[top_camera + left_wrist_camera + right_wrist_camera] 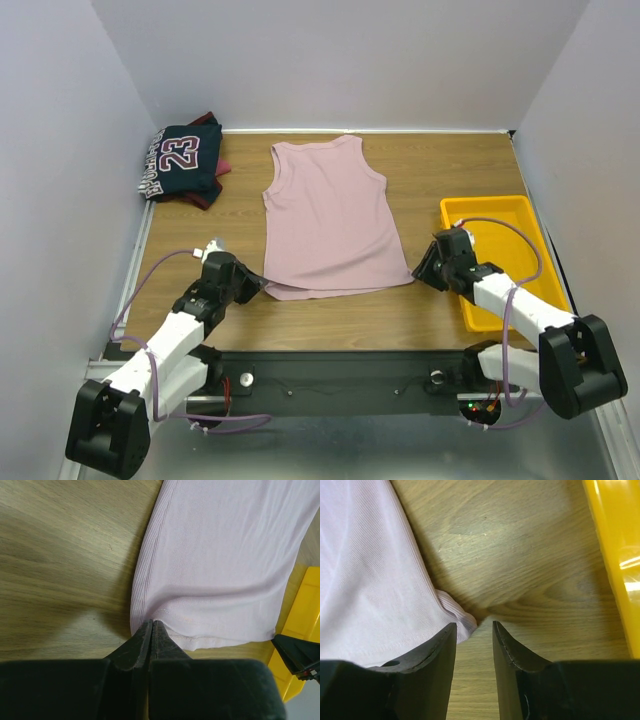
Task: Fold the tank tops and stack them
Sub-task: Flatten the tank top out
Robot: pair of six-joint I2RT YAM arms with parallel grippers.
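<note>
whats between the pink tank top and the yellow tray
Top view: bare wooden tabletop between the pink tank top and the yellow tray, except at the near end, where the right gripper sits in the gap by the hem corner.

Left jaws pinch pink tank top (225,555) hem corner; yellow tray (301,625) right.
</note>
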